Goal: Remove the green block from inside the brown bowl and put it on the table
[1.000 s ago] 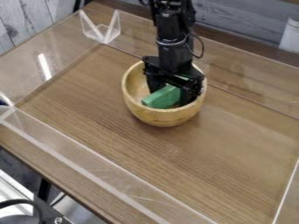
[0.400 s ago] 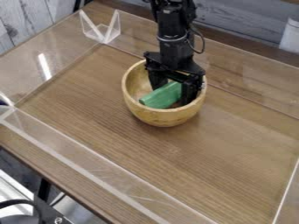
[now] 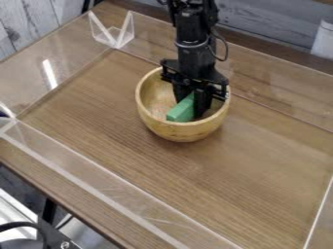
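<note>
The brown bowl [image 3: 148, 115] sits on the table [image 3: 117, 185], a little behind its middle. The green block [image 3: 181, 109] lies inside it, tilted, its lower end towards the bowl's front and its upper end between my fingers. My gripper [image 3: 196, 95] points straight down into the bowl from the black arm above. Its two dark fingers are drawn in against the block's upper part. The block's top end is hidden behind the fingers.
Low clear acrylic walls [image 3: 78, 175] edge the tabletop on all sides. A folded clear acrylic piece [image 3: 115, 29] stands at the back left corner. Bare wood surrounds the bowl in front and on both sides.
The fingers, spread wide over the block before, have closed in on it. The block now shows narrower and more on edge. The arm itself has stayed in place.
</note>
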Available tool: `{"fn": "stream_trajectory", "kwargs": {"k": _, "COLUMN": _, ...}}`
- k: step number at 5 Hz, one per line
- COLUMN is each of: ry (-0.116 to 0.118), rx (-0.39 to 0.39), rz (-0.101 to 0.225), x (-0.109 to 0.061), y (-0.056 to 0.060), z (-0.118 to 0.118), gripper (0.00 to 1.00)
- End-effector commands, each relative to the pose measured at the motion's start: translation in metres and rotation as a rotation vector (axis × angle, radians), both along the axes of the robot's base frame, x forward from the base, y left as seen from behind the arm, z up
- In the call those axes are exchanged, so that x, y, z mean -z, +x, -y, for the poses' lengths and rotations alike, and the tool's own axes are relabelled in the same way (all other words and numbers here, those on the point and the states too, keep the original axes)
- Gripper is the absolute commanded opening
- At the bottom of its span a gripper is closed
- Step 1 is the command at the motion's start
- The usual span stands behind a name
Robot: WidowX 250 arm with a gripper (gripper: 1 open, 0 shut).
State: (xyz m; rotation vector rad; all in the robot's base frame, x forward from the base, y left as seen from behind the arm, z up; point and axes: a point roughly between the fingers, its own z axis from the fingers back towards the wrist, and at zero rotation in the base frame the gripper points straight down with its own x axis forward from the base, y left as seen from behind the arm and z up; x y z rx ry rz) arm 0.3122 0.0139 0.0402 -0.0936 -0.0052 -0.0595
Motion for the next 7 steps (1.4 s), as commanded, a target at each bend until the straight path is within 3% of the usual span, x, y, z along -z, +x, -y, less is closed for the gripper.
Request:
{"fn": "stream_trajectory", "kwargs": {"k": 1, "ry": -0.005, "rx": 0.006, "rz": 0.120, "x": -0.043, "y": 0.011, "z": 0.003, "gripper": 0.00}}
{"fn": "stream_trajectory", "kwargs": {"k": 2, "ry": -0.024, "rx": 0.029, "rz": 0.155, "x": -0.064, "y": 0.008, "z": 0.013, "gripper": 0.00}}
{"fn": "stream_trajectory", "kwargs": {"k": 3, "ry": -0.043, "rx": 0.073, "rz": 0.170, "x": -0.073, "y": 0.002, "z": 0.031, "gripper": 0.00}}
{"fn": "stream_trajectory", "kwargs": {"k": 5, "ry": -0.064, "rx": 0.189, "rz": 0.147, "x": -0.062, "y": -0.021, "z": 0.078, "gripper": 0.00}}
{"fn": "stream_trajectory", "kwargs": {"k": 7, "ry": -0.069, "rx": 0.270, "rz": 0.079, "x": -0.030, "y": -0.047, "z": 0.105, "gripper": 0.00}}
